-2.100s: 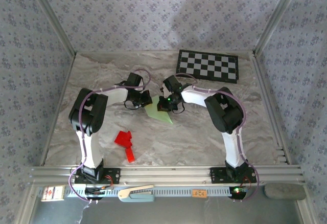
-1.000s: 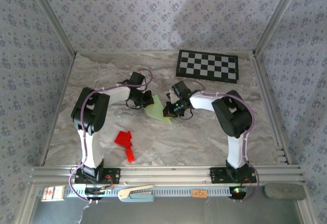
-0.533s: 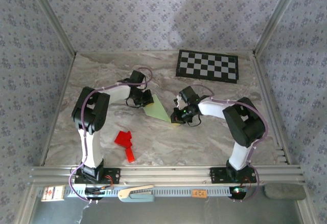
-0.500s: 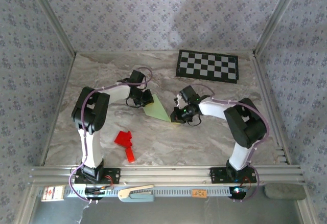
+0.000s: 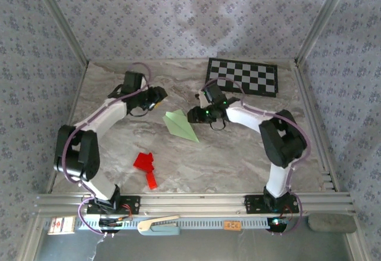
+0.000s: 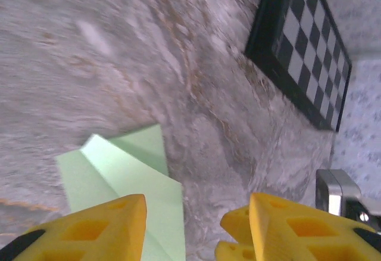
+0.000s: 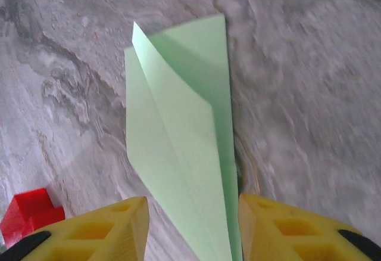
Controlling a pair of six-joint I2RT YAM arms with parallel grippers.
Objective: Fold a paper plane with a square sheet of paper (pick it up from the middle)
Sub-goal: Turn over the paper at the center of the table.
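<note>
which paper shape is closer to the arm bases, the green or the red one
The red paper shape, lying near the table's front edge; the green paper plane sits farther back, mid-table, nearer the checkerboard.

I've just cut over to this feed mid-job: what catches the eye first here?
The pale green paper plane lies folded at mid-table, with the open left gripper and open right gripper to either side and nothing in them. A bright red paper shape sits nearer the arm bases, and a black-and-white checkerboard lies at the far right edge.
</note>
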